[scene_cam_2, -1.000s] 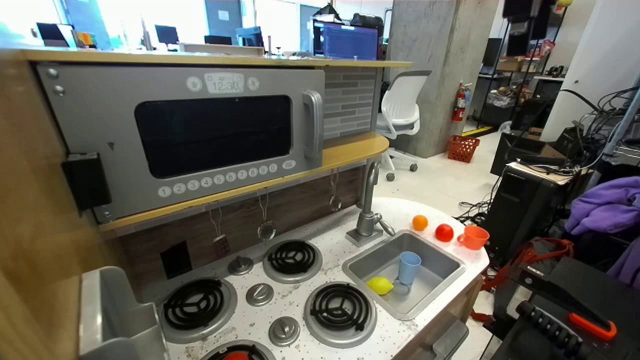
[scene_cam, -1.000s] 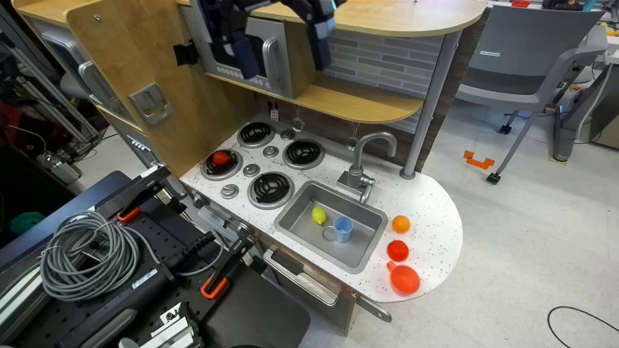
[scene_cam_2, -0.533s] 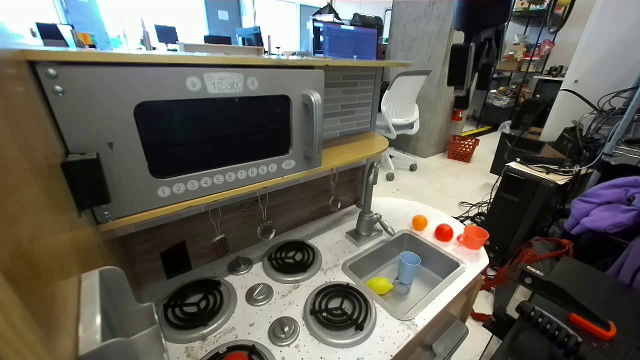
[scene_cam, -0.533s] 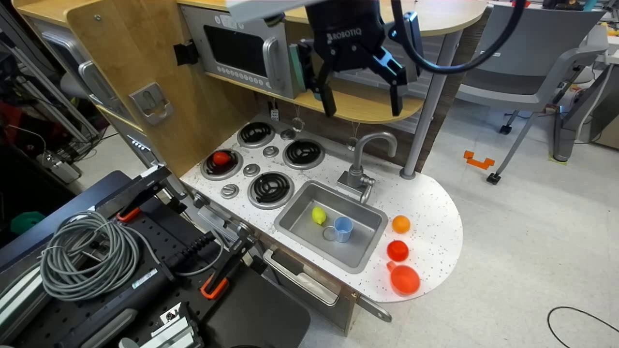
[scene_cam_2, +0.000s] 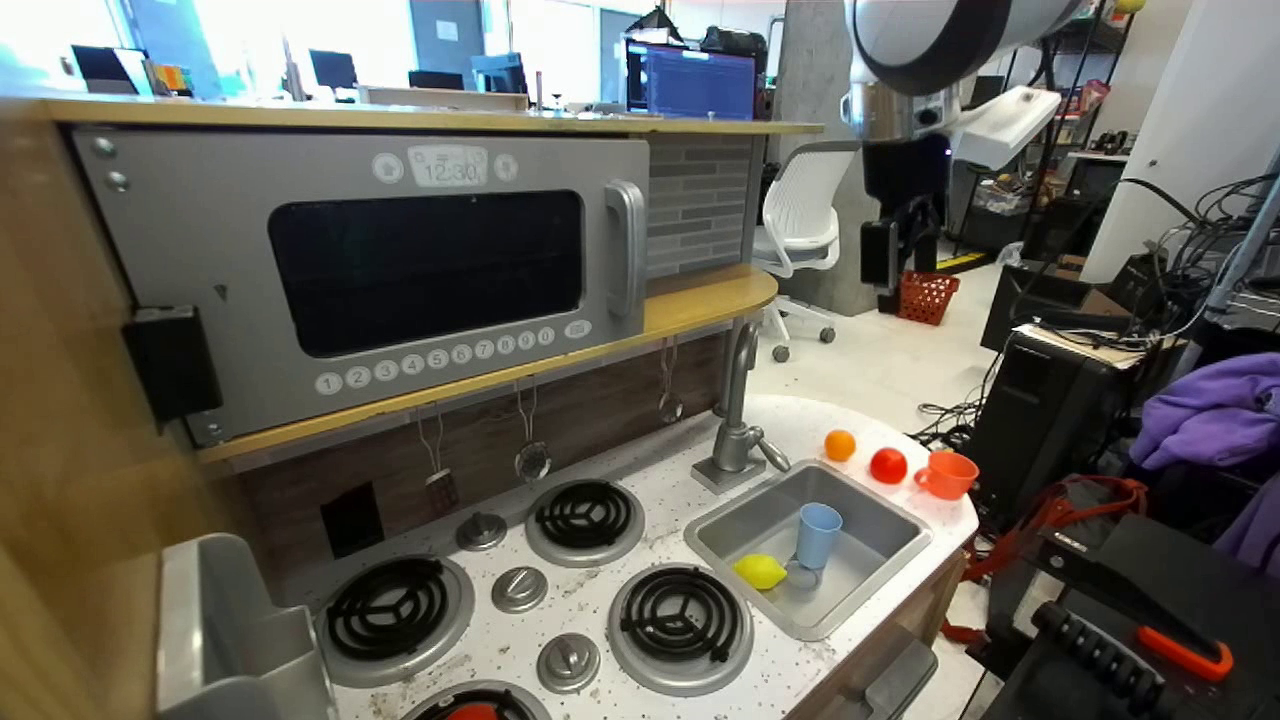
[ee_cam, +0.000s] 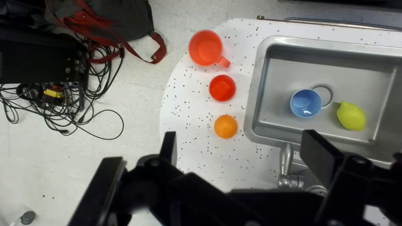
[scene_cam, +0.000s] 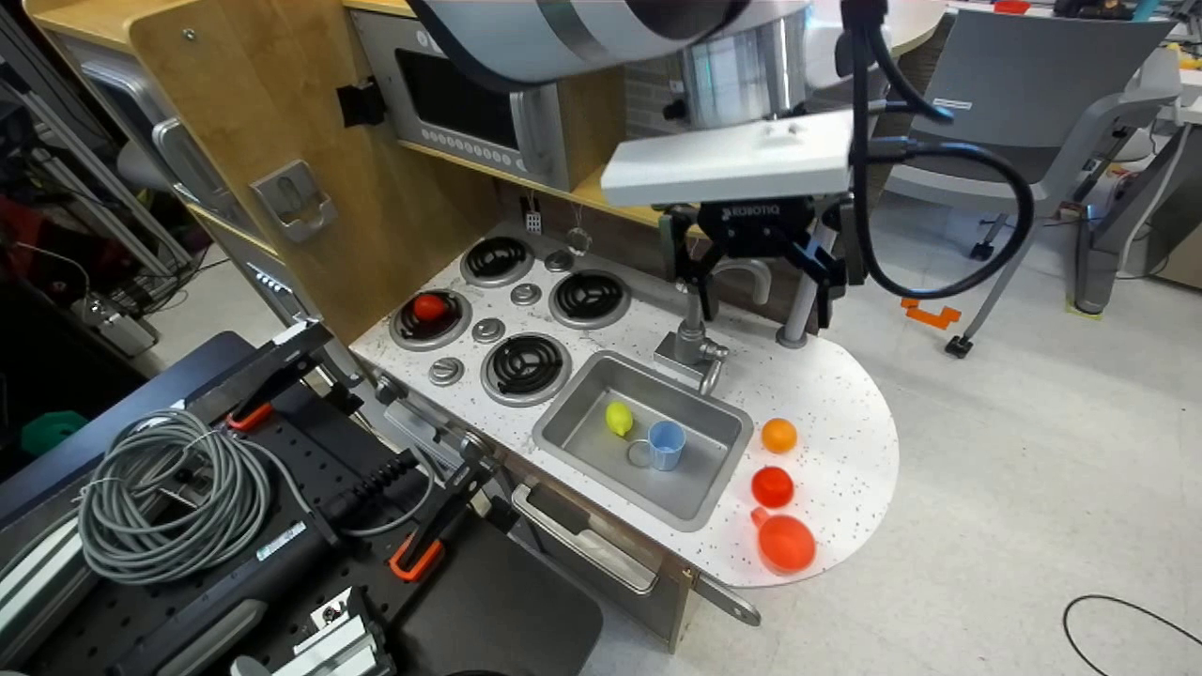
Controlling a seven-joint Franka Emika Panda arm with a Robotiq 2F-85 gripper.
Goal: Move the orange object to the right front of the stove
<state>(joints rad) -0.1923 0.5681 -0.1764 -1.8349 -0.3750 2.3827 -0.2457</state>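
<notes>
The gripper (scene_cam: 766, 313) is being held spread wide, well above the counter (scene_cam: 836, 488), nothing being gripped. Below, beside the sink (ee_cam: 254, 94), no long axis is being offered by the orange ball (ee_cam: 225, 126); it is being framed just beyond the fingertips (ee_cam: 315, 157) in the wrist view, slightly nearer the one away from the sink.

Open air lies over the orange (ee_cam: 225, 126), and bare surface (ee_cam: 194, 150) runs from it to the rounded edge. The red ball (ee_cam: 222, 88), then the cup (ee_cam: 205, 48), hem one side. Between orange and stove (scene_cam: 510, 314) lie the sink (ee_cam: 256, 94) and upright faucet (scene_cam_2: 738, 390). The front burner (scene_cam: 526, 369) beside the sink is free; a red piece (scene_cam: 429, 307) occupies its neighbour.
</notes>
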